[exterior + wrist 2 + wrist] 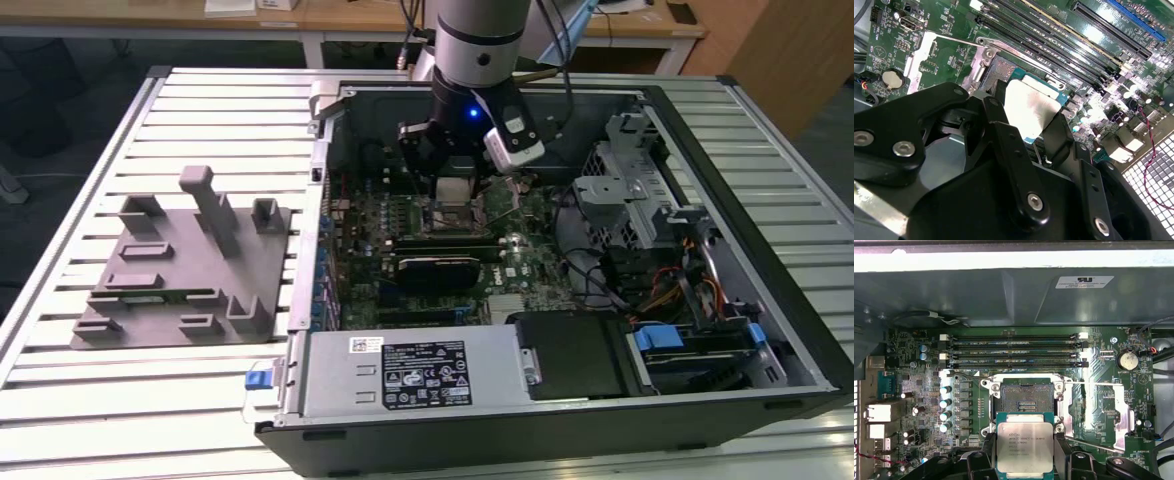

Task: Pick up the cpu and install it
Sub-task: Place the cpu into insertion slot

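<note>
Two black fingers (988,449) of the gripper (1024,456) are clamping the cpu (1024,437) by opposite edges, its silvery top facing the camera in the first wrist view. The chip is hanging level over the open motherboard socket (1024,396), overlapping the socket's edge while most of the bare contact field is showing beyond it; whether chip and socket are touching cannot be told. In the second wrist view the cpu (1031,112) is sitting between the fingers above the metal socket frame (985,62). The socket's load plate (1114,415) is lying swung open beside the socket, near the coin cell battery (1128,360). Four long memory slots (1014,352) are running past the far side of the socket. In the exterior view the arm is reaching down into the opened computer case (787,300), which is lying on a slatted metal table (80,400). A grey parts fixture (187,270) is resting on the table toward the exterior view's left of the case.
</note>
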You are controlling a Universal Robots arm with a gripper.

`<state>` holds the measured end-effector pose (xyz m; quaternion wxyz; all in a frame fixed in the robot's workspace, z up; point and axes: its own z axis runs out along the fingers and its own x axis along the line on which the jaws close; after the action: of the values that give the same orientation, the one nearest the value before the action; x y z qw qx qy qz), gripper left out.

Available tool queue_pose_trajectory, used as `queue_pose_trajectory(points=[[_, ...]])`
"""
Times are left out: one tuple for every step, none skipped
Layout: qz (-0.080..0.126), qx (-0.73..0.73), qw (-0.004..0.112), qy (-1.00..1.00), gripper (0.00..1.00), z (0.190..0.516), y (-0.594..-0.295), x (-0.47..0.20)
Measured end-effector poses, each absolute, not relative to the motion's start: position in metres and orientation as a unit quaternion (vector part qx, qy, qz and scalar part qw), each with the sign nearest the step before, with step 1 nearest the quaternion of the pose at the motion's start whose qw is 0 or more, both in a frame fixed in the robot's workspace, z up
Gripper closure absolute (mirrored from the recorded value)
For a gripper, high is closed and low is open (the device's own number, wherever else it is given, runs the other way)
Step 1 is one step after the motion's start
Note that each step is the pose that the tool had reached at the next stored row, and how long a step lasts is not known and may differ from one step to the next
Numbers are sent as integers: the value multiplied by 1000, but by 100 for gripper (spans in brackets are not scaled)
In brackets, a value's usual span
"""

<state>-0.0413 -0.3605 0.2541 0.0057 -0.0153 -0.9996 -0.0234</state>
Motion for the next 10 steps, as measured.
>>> queue_pose_trajectory(points=[[-23, -15, 6, -1000, 46, 254, -361, -41], [-23, -15, 6, -1000, 46, 254, -361, -41], [-23, -15, 6, -1000, 46, 254, -361, -41], [-23, -15, 6, -1000, 46, 254, -361, -41], [-23, -15, 6, -1000, 46, 254, -361, -41], [-23, -15, 6, -1000, 46, 254, -361, -41], [-23, -15, 6, -1000, 46, 254, -361, -41], [-23, -15, 6, -1000, 46, 254, -361, -41], [-24, -18, 6, -1000, 46, 254, -361, -41], [-24, -27, 5, -999, 46, 254, -360, -41]])
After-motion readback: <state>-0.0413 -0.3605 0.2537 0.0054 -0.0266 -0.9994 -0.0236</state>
